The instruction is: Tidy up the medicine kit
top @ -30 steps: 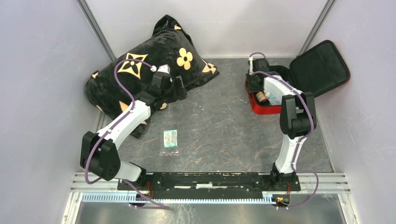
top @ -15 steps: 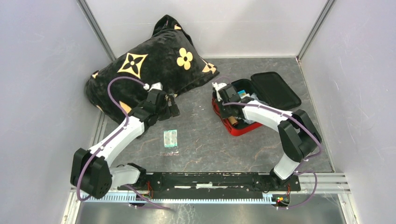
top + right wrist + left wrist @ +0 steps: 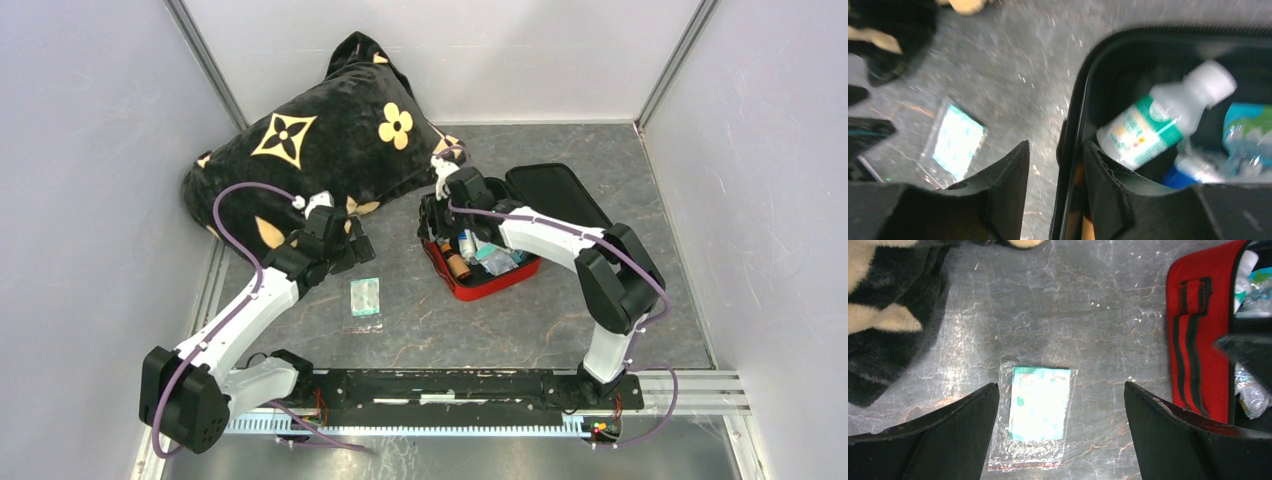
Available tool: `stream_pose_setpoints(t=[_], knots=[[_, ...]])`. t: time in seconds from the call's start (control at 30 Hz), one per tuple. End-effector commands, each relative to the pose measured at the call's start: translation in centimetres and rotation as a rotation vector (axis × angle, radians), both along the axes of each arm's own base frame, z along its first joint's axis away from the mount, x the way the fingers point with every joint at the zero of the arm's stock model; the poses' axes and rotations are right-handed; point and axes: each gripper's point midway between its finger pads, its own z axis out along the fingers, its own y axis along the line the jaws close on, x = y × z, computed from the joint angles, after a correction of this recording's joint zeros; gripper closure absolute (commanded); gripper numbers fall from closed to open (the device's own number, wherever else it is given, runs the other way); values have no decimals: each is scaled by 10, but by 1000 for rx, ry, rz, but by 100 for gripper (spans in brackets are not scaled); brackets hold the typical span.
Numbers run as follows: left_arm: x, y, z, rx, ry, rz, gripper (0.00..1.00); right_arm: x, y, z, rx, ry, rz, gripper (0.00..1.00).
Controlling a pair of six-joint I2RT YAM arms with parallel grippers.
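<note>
Medicine kit (image 3: 490, 288): lies open mid-worktop (image 3: 450, 335), right of bagged sachet (image 3: 365, 297), black lid (image 3: 560, 195) folded back flat. Holds white bottle (image 3: 1158, 120), packets.
Right pincer (image 3: 1055, 144): straddles kit's left wall, jaws parted, slack, grasping nothing.
Left pincer (image 3: 356, 255): released wide, hovers above sachet, beside flowered pillow (image 3: 320, 150).

- The black pillow (image 3: 310, 150) fills the far left corner of the table (image 3: 480, 330) and bulges toward its middle.
- The bagged packet (image 3: 365, 297) lies alone toward the near edge, with bare surface on every side. The left gripper (image 3: 1060, 386) is spread wider than the packet.
- The open medicine kit (image 3: 490, 280) and its flat lid (image 3: 555, 200) take up the middle right, with a bare strip between kit and packet.
- The kit's wall stands between the fingers of the right gripper (image 3: 1055, 150), and a bottle (image 3: 1158, 120) crowds the inside.
</note>
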Motion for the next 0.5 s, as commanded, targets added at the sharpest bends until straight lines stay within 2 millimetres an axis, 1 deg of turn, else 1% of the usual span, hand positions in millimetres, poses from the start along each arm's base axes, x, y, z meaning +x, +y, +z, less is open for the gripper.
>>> stream_pose_setpoints(t=[0.0, 0.07, 0.13, 0.17, 0.23, 0.27, 0.3, 0.33, 0.4, 0.47], knots=[[-4, 7, -2, -20, -3, 62, 0, 38, 7, 70, 239, -104, 20, 46], [-3, 4, -2, -29, -5, 52, 0, 46, -20, 75, 230, -131, -35, 42], [0, 1, 0, -33, -16, 40, 0, 53, -60, 71, 202, -137, -127, 39], [1, 2, 2, -29, -20, 41, 0, 54, -77, 72, 200, -143, -170, 39], [2, 3, 3, -20, -23, 41, 0, 54, -123, 65, 160, -151, -289, 37], [3, 3, 4, -19, -27, 41, 0, 53, -145, 66, 135, -169, -357, 33], [4, 2, 4, -21, -31, 38, 0, 52, -171, 62, 105, -180, -439, 30], [6, 0, 5, -26, -37, 30, 0, 49, -194, 63, 94, -198, -511, 27], [13, -9, 9, -47, -58, -1, 0, 39, -238, 54, 92, -186, -636, 24], [25, -22, 22, -65, -87, -47, 0, 28, -279, 44, 116, -169, -754, 23]])
